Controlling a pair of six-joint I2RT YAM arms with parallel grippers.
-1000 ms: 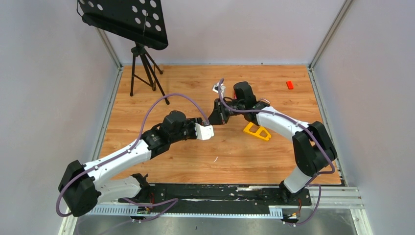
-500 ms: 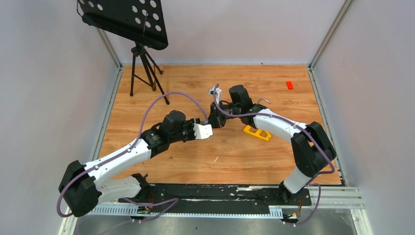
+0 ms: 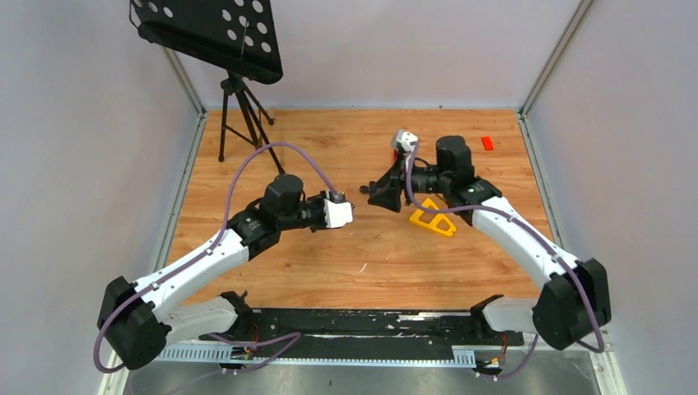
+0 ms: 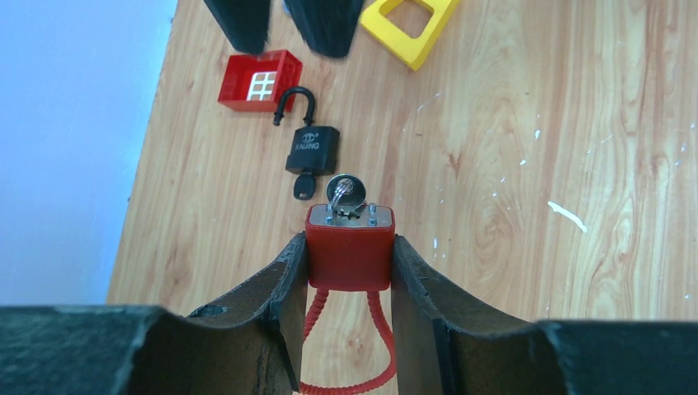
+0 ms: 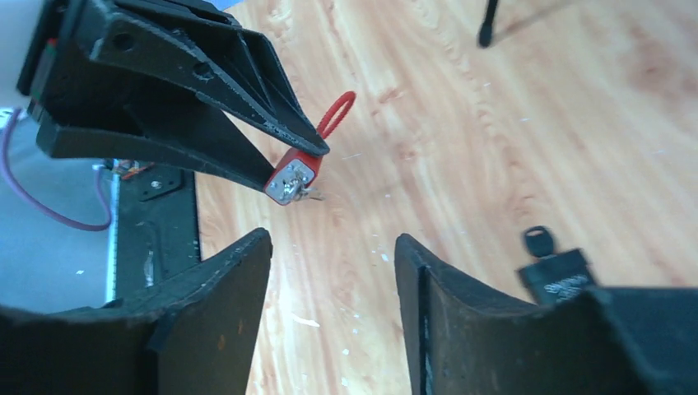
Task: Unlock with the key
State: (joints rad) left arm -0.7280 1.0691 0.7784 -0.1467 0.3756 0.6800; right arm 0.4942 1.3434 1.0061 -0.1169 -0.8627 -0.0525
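A red padlock (image 4: 350, 247) with a red cable loop is pinched by its sides in my left gripper (image 4: 350, 243), held above the wooden floor. A silver key (image 4: 345, 191) sticks out of its metal end face. Both ends of the cable run into the lock body. In the right wrist view the same padlock (image 5: 292, 177) and key (image 5: 309, 194) hang at the tips of the left fingers (image 5: 247, 82). My right gripper (image 5: 332, 239) stands open a short way from the key, with nothing between its fingers.
A black padlock (image 4: 313, 150) with an open shackle and its own key (image 4: 304, 188) lies on the floor beside a red box (image 4: 259, 80). A yellow frame (image 3: 433, 220) lies under the right arm, a small red block (image 3: 487, 142) at the back right, a tripod stand (image 3: 239, 115) at the back left.
My right gripper has let go of the key, opened and drawn back to the right. The left arm has shifted slightly, with the red padlock still in its grip.
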